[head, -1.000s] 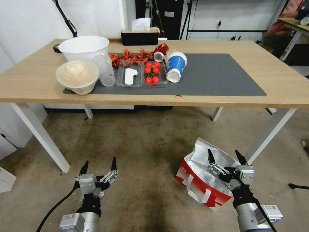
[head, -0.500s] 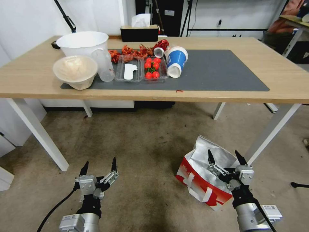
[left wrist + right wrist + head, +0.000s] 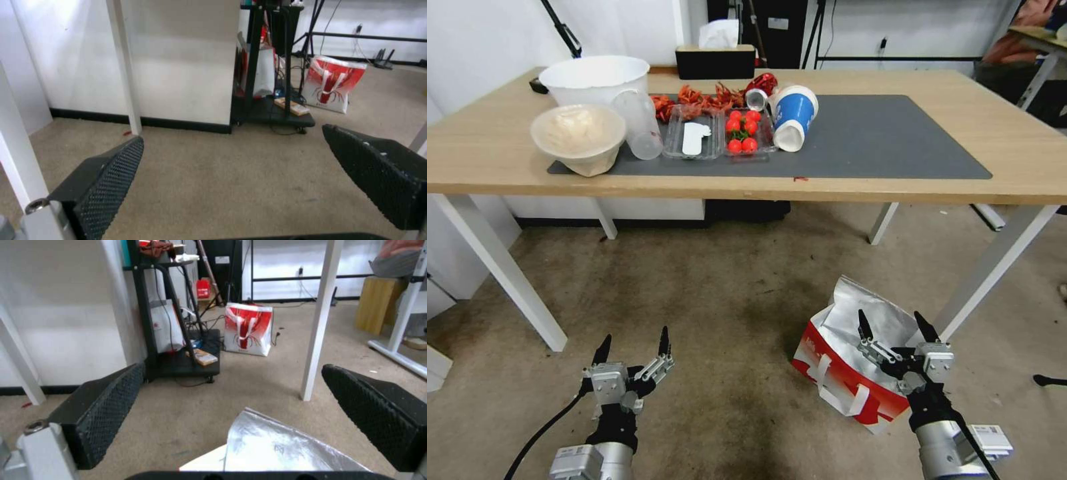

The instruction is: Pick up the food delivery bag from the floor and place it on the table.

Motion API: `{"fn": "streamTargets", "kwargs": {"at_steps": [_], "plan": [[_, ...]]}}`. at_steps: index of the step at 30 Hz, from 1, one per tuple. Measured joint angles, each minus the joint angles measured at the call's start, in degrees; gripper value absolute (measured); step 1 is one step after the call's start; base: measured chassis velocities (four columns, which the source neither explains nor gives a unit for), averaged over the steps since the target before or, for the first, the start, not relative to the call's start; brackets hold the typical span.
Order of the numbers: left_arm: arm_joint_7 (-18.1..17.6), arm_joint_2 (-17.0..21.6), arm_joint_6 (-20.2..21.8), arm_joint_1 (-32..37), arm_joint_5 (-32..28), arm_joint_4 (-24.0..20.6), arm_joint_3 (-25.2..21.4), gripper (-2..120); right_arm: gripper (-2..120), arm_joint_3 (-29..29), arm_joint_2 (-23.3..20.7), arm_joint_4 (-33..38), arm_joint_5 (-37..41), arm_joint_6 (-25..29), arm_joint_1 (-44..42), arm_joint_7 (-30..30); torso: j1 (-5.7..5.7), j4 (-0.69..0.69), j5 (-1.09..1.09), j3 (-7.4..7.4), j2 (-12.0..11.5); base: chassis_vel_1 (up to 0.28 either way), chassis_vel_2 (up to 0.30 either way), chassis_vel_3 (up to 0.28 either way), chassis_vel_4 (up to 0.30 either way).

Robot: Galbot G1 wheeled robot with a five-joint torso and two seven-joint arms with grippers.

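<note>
the right gripper (image 3: 895, 325) hangs low over the food delivery bag (image 3: 854, 363), its two dark fingers spread wide and holding nothing. from the head view the fingertips sit over the bag's open foil mouth; in the right wrist view the silver lining (image 3: 285, 443) rises just below and between the spread fingers (image 3: 104, 406), not touching either one as far as i can tell. the bag lies tilted on the floor (image 3: 720, 293), its red side and white strap handles (image 3: 834, 390) toward the left of the claw, and a white table leg (image 3: 994, 267) stands just beyond it.

the left gripper (image 3: 632, 343) is held low too, well apart to the left of the bag, also released, with bare floor under it.

since a second ago neither claw has shifted against the bag or in the frame, and the bag lies where it lay. what has changed is the far part of the scene: the table (image 3: 1027, 167) with its grey mat (image 3: 880, 143), white bucket-like bowl (image 3: 594, 77), blue cup (image 3: 792, 120) and tray of tomatoes (image 3: 742, 137) has slid upward in the picture and shows slightly less of its top, so the camera has moved, not the things.

for the task, i judge this as approach and alignment only: nothing is gripped, the bag is on the floor, and the lift to the table is not yet begun.
</note>
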Motion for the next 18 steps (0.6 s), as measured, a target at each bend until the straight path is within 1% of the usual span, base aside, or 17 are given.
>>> {"fn": "streamTargets", "kwargs": {"at_steps": [5, 8, 10, 11, 13, 18], "plan": [[0.0, -0.1, -0.1, 0.2, 0.1, 0.0, 0.0, 100, 100, -0.1, 0.0, 0.0, 0.0, 0.1, 0.0, 0.0, -0.37, 0.00, 0.00, -0.68, -1.1, 0.000, 0.000, 0.000, 0.000], [0.0, -0.2, -0.2, 0.2, 0.2, 0.0, 0.1, 100, 100, -0.1, 0.0, 0.0, 0.1, 0.2, -0.1, 0.0, -0.58, 0.00, 0.00, -1.35, -1.9, 0.000, 0.000, 0.000, 0.000], [0.0, -0.2, -0.2, 0.3, 0.2, 0.0, 0.1, 100, 100, -0.1, 0.0, 0.0, 0.1, 0.2, -0.1, 0.0, -0.62, 0.00, 0.00, -1.48, -2.1, 0.000, 0.000, 0.000, 0.000], [0.0, -0.2, -0.3, 0.3, 0.3, 0.0, 0.1, 100, 100, -0.1, 0.0, 0.0, 0.1, 0.3, -0.1, 0.0, -0.71, 0.00, 0.00, -1.85, -2.6, 0.000, 0.000, 0.000, 0.000], [0.0, -0.2, -0.3, 0.4, 0.3, 0.0, 0.1, 100, 100, -0.1, 0.0, 0.0, 0.1, 0.3, -0.1, 0.0, -0.75, 0.00, 0.00, -2.04, -2.8, 0.000, 0.000, 0.000, 0.000], [0.2, -0.3, -0.4, 0.4, 0.6, 0.2, 0.3, 100, 100, 0.0, 0.0, -0.1, 0.4, 0.5, -0.2, 0.0, -0.99, 0.00, 0.00, -3.03, -4.0, 0.000, 0.000, 0.000, 0.000]]}}
